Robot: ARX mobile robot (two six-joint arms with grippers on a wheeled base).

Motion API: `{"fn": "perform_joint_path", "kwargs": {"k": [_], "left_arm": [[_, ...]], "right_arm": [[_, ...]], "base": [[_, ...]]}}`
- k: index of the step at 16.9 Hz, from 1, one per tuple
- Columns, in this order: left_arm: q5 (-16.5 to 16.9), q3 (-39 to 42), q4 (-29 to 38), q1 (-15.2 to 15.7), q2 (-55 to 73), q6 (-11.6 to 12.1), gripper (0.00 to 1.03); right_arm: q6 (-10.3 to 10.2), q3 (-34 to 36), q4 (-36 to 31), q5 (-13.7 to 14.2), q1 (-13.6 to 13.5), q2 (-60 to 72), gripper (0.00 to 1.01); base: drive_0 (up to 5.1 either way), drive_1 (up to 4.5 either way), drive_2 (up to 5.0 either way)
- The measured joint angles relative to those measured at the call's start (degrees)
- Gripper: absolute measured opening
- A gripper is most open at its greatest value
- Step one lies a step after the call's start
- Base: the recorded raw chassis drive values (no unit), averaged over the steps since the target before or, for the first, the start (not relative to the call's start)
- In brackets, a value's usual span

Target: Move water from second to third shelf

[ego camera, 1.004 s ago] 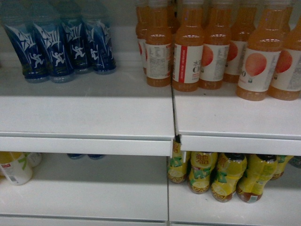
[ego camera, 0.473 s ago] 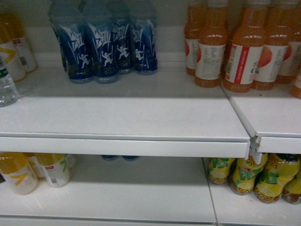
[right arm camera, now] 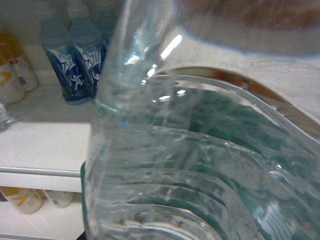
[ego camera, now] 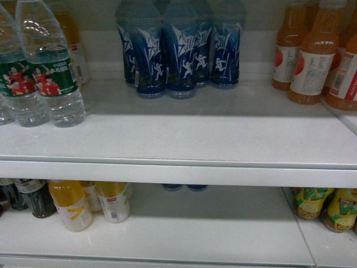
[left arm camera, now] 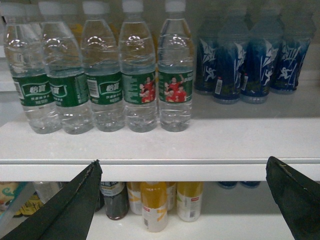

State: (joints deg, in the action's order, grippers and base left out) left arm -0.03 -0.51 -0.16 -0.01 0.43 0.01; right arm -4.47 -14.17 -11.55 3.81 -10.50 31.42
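Note:
Several water bottles (left arm camera: 175, 85) with green labels stand in a row on the white shelf (left arm camera: 200, 170); two of them show at the head view's left (ego camera: 53, 72). My left gripper (left arm camera: 183, 162) hangs open and empty in front of the shelf edge, below the row, its dark fingers (left arm camera: 75, 205) spread wide. One more clear ribbed water bottle (right arm camera: 190, 165) fills the right wrist view, tilted and off the shelf, held in my right gripper, whose fingers it hides. Neither gripper appears in the head view.
Blue-wrapped bottles (ego camera: 178, 53) stand mid-shelf and orange drinks (ego camera: 312, 61) at the right. The shelf below holds yellow bottles (ego camera: 70, 204), a dark cola bottle (ego camera: 33, 195) and yellow-green bottles (ego camera: 329, 206). Bare shelf board (ego camera: 195, 139) lies in front of the blue bottles.
The head view has swung left: the blue and orange bottles slid right in frame, and the water bottles came into sight at the left edge.

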Motion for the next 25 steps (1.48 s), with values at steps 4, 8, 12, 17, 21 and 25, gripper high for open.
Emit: {"fn": "perform_joint_path", "kwargs": {"k": [4, 8, 12, 17, 21, 25], "left_arm": [[0.00, 0.00, -0.02, 0.00, 0.00, 0.00, 0.98], [0.00, 0.00, -0.07, 0.00, 0.00, 0.00, 0.98], [0.00, 0.00, -0.04, 0.00, 0.00, 0.00, 0.98], [0.02, 0.00, -0.02, 0.00, 0.00, 0.00, 0.98], [0.00, 0.00, -0.02, 0.00, 0.00, 0.00, 0.98], [0.00, 0.00, -0.09, 0.00, 0.00, 0.00, 0.98]], "right_arm": [[-0.02, 0.00, -0.02, 0.02, 0.00, -0.02, 0.43], [0.00, 0.00, -0.09, 0.00, 0.00, -0.02, 0.43], [0.00, 0.00, -0.02, 0.00, 0.00, 0.02, 0.43], [-0.02, 0.00, -0.07, 0.00, 0.00, -0.02, 0.43], [0.00, 0.00, -0.26, -0.02, 0.00, -0.02, 0.43], [-0.02, 0.00, -0.48, 0.00, 0.00, -0.02, 0.43]], "base": [[-4.5, 2.22, 2.2], [-4.6, 2.22, 2.2], [-4.6, 2.21, 2.2], [-4.5, 2.29, 2.3], [-4.6, 2.22, 2.2], [-4.6, 2.23, 2.2]]}}
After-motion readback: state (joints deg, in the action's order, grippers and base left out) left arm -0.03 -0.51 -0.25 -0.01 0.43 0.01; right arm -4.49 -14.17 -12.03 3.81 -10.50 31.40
